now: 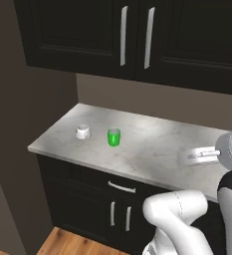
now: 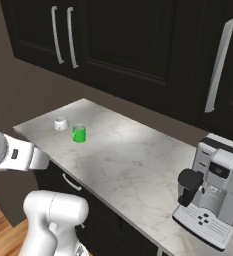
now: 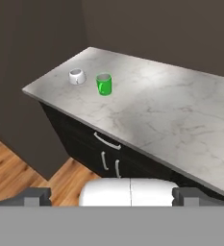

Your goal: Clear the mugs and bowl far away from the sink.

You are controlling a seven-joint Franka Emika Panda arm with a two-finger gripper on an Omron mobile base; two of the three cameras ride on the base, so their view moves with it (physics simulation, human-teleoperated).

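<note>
Marble table [image 3: 171, 115] carries the white mug [image 3: 77, 76] and green mug [image 3: 104, 84] near its corner; the hand [image 3: 111, 196], fingers apart, should descend squarely over one.

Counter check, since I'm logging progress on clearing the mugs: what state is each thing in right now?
white mug: upright on the counter, untouched.
green mug: upright beside the white mug, apart from it, untouched.
pincer: open, holding nothing, away from both mugs.
upper cabinet doors: shut.
drawer: shut.
coffee machine: upright at the counter's other end.
</note>
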